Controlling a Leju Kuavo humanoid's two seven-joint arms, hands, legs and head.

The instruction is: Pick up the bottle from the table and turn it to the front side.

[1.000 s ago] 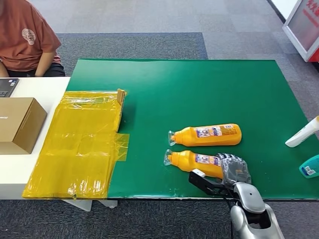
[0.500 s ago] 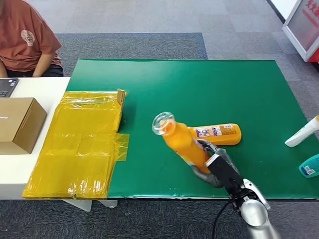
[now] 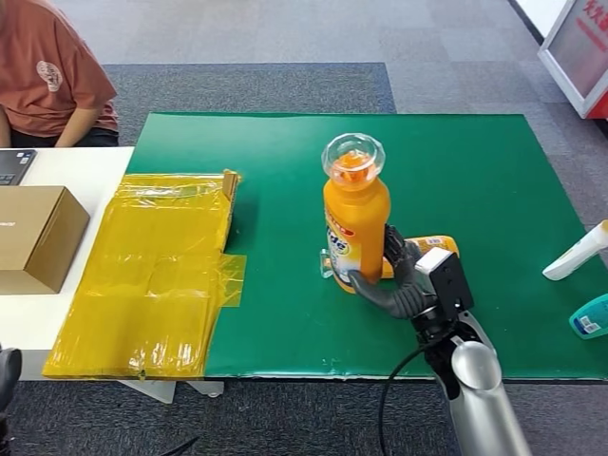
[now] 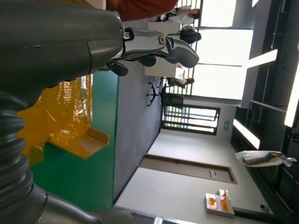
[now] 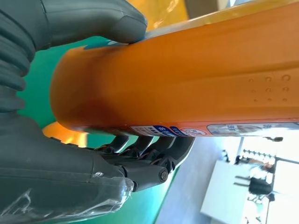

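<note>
A green mat (image 3: pixel 459 171) covers the table top, its near edge running just above a dark grey carpet (image 3: pixel 287 418). On the near left part of the table lies a sheet of yellow plastic wrap (image 3: pixel 154 275), which overlaps the mat's left edge and a white surface (image 3: pixel 22 323); a brown cardboard box (image 3: pixel 36 233) sits on that white surface, with a dark device (image 3: pixel 14 164) behind it. At the right edge of the mat lie a white bottle (image 3: pixel 577 252) and a teal object (image 3: pixel 592 316), well apart from the centre.

The right hand (image 3: pixel 390 285) grips an orange bottle (image 3: pixel 354 223) near its base, holding it upright with its clear cap (image 3: pixel 351 157) on top. In the right wrist view the thumb (image 5: pixel 95 21) presses one side of the bottle and the darker fingers (image 5: pixel 155 147) curl round the other, against its printed label. Just behind the hand a second orange bottle (image 3: pixel 436 245) lies on its side on the mat.

The left hand (image 4: pixel 155 46) holds nothing, its fingers loosely curled, off the near left edge of the table.

Beyond the table, grey floor tiles (image 3: pixel 287 33) stretch away. A person in a rust-coloured shirt (image 3: pixel 50 76) sits at the far left, and a white and red stand (image 3: pixel 577 52) is at the far right
</note>
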